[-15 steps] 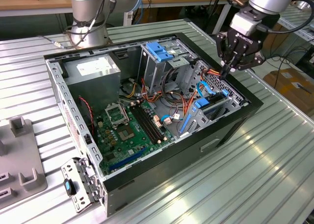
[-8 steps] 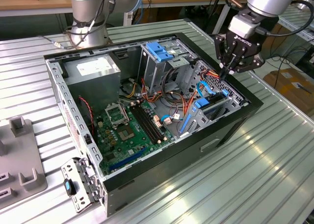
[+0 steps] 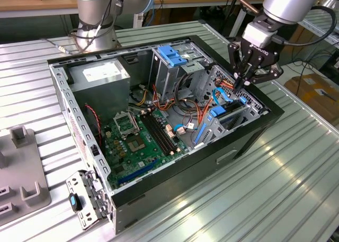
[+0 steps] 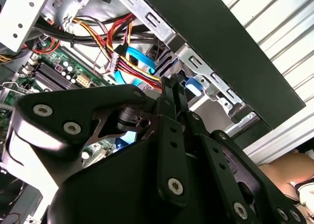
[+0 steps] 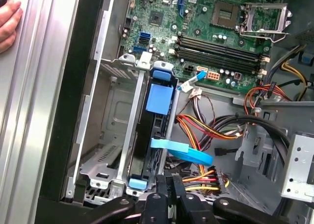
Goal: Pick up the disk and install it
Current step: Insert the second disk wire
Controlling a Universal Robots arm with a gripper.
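The disk stands on edge in the drive bay by the case's side wall, with blue carrier tabs at both ends and a blue patch on its top edge. In the exterior view it shows as a dark slab with blue plastic at the case's right end. My gripper hovers just above the end of the disk, its fingers closed on the power connector. The same gripper points down over the bay in the exterior view and shows from behind in the second wrist view.
A light blue flat cable crosses the disk's top edge. Red, yellow and black wires lie beside the fingertips. The motherboard, a metal cage with blue top and grey supply box fill the case. A person's hand rests on the table.
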